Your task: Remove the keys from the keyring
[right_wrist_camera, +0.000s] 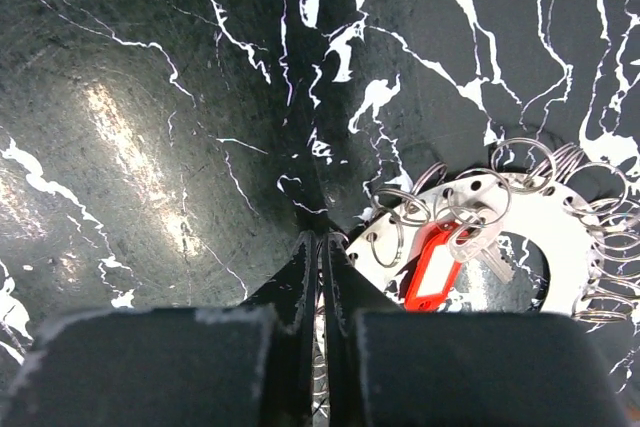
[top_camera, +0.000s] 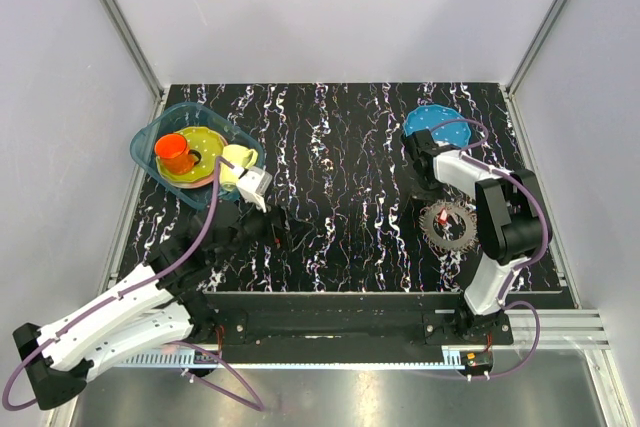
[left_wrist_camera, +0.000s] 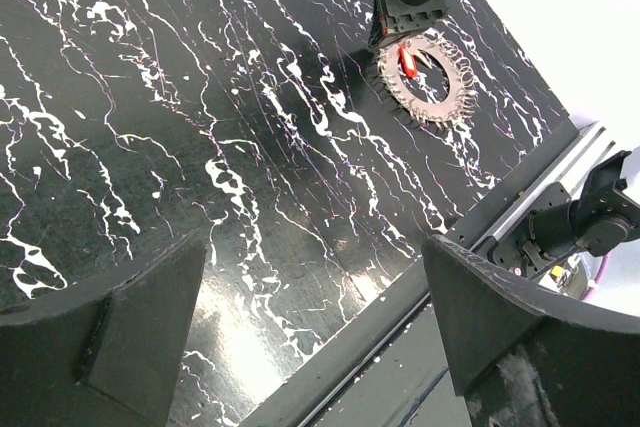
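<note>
The keyring [top_camera: 450,227] is a grey metal disc fringed with several small split rings, lying on the black marbled table at the right. It also shows in the left wrist view [left_wrist_camera: 428,82] and the right wrist view [right_wrist_camera: 560,237]. A small red key tag [right_wrist_camera: 432,267] and a silver key [right_wrist_camera: 482,245] hang on one ring; the tag shows too in the top view [top_camera: 441,217] and the left wrist view [left_wrist_camera: 407,57]. My right gripper [right_wrist_camera: 320,243] is shut at the keyring's left rim, with metal showing between its fingers. My left gripper [left_wrist_camera: 315,317] is open and empty, hovering left of centre [top_camera: 275,228].
A blue bin [top_camera: 150,137] at the back left holds an orange cup [top_camera: 175,152], a yellow-green plate [top_camera: 203,139] and a pale yellow cup [top_camera: 237,161]. A blue dotted plate [top_camera: 430,121] lies at the back right. The metal rail [left_wrist_camera: 470,237] runs along the near edge.
</note>
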`<state>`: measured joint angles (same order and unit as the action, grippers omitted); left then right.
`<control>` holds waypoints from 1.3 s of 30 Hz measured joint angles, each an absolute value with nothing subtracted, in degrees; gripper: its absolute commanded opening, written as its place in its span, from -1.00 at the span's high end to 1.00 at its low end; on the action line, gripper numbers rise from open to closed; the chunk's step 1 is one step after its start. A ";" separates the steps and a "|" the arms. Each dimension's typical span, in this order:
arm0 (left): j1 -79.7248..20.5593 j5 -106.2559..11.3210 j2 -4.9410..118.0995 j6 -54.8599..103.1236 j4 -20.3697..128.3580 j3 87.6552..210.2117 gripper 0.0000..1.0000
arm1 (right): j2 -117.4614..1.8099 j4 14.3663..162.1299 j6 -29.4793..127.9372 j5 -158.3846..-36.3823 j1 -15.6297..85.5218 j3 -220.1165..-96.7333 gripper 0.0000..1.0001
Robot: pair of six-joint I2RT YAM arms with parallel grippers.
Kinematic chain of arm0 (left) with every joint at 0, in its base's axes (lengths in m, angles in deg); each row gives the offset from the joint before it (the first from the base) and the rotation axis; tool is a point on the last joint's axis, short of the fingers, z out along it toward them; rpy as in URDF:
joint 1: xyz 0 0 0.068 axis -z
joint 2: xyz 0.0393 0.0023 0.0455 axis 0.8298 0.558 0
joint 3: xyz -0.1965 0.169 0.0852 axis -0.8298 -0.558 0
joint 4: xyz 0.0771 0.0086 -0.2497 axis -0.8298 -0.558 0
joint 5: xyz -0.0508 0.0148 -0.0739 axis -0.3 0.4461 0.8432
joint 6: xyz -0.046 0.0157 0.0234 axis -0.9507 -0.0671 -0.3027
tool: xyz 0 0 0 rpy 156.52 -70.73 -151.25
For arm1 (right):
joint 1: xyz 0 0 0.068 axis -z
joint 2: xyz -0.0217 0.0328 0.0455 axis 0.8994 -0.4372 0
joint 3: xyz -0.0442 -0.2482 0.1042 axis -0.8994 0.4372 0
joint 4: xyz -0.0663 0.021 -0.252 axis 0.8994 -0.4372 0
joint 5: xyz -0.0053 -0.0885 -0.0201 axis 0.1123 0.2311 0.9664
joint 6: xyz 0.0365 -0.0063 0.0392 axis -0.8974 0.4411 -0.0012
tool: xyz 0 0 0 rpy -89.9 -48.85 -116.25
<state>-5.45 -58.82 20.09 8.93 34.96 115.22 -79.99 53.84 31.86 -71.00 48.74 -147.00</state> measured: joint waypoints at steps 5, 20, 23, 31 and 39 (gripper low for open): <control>-5.45 -59.56 20.55 8.97 34.74 115.22 -0.82 | -78.24 53.45 32.06 -70.74 48.76 -146.16 1.00; -0.05 -60.13 31.43 8.66 44.21 114.61 -0.85 | -54.81 60.70 27.47 -90.78 48.76 -132.64 1.00; 1.59 -60.11 35.94 8.42 49.48 114.06 -0.86 | -49.58 63.11 24.62 -95.55 48.76 -129.93 1.00; 5.89 -60.05 55.28 8.64 62.96 116.25 -0.86 | -37.28 68.11 17.02 -103.44 48.76 -126.36 1.00; 6.35 -59.70 69.09 8.47 73.43 122.19 -0.79 | -33.19 68.44 14.02 -106.28 48.76 -125.82 1.00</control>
